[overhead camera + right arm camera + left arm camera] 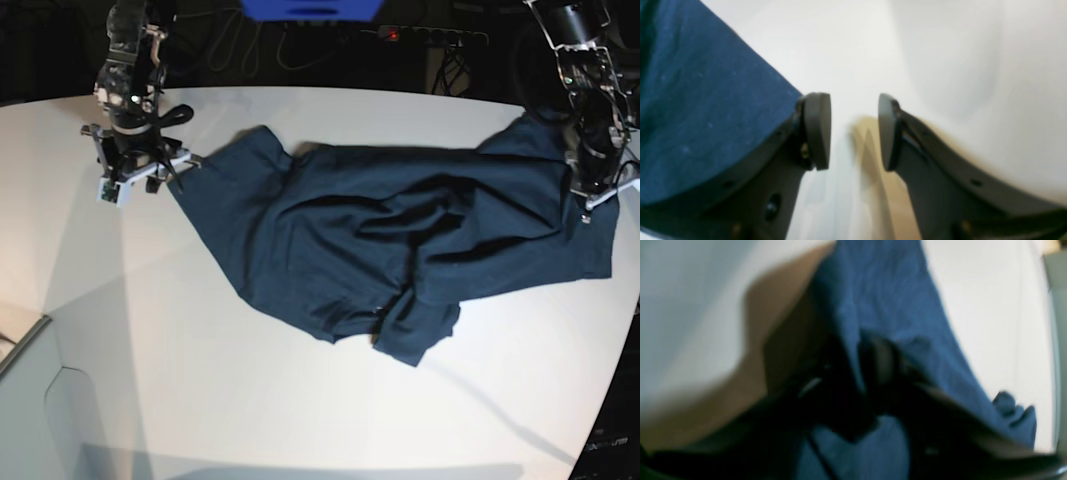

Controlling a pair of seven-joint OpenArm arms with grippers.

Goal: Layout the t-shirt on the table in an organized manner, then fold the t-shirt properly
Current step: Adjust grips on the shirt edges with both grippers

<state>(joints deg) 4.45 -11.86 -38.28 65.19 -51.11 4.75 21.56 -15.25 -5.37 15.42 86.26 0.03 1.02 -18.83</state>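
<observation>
The t-shirt [380, 240] lies spread but rumpled across the middle of the table [250, 400], one bunched fold nearest the front edge. Farther back, the left gripper [588, 185] is opening on cloth at one end, apparently to let it go. The right gripper [853, 131] stands with jaws apart and empty just beside the opposite edge, probably positioned to take hold there.

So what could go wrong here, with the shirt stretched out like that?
The left gripper is opening at the t-shirt near the table edge; cloth could slide off. The right gripper is open beside the cloth, holding nothing, so a pull may drag the shirt. The bunched middle may stay creased.
</observation>
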